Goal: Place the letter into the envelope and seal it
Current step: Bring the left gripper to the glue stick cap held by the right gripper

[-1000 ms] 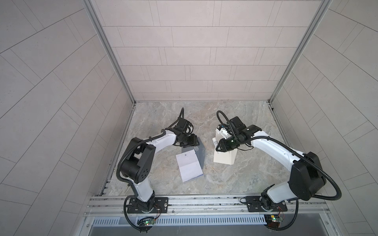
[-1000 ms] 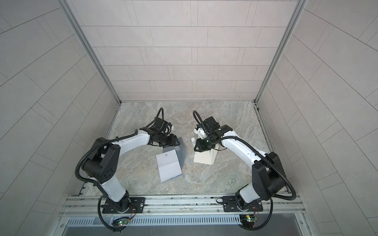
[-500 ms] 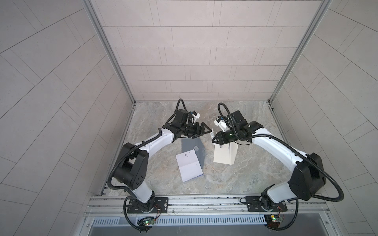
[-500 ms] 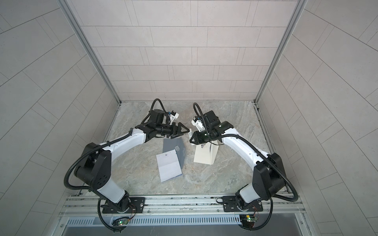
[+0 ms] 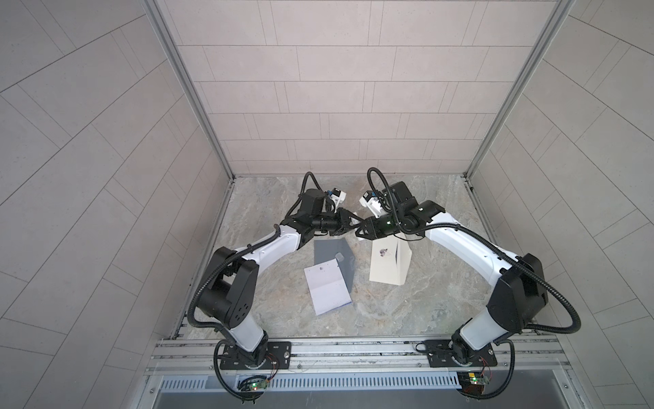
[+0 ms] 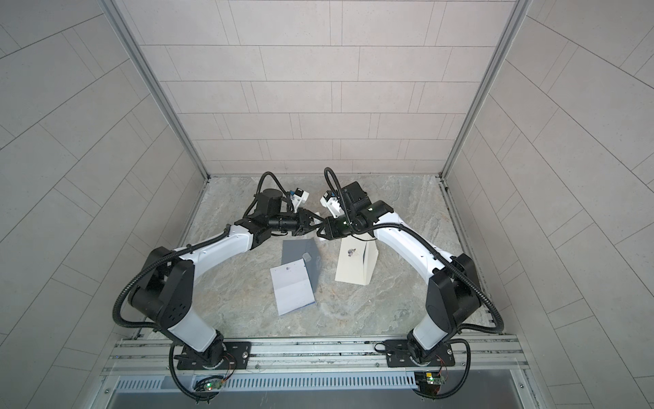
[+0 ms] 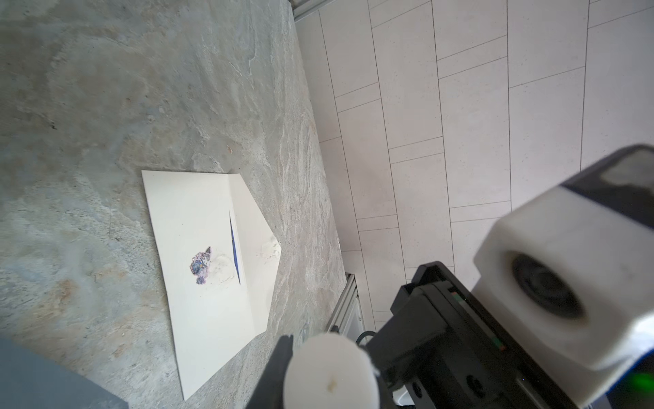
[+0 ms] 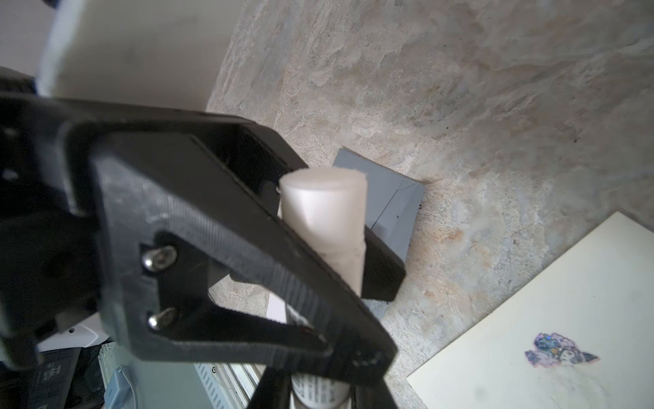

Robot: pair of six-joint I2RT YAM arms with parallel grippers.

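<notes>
Left tool [image 5: 351, 225] has lifted and clamped the white stick [image 8: 323, 216] that right tool [image 5: 361, 232] grips, near the flap-open cream envelope [image 5: 385, 271].

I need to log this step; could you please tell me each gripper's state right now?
Left gripper: closed on the glue stick, at its top end.
Right gripper: closed on the same stick's base.

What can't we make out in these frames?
Contents of cream envelope: left wrist view shows only a thin slit under the flap.
The stick: in both top views too small to pick out between left gripper and right gripper; in right wrist view its lower part is behind a finger.
Design of sticker: blurred, small in every view.
</notes>
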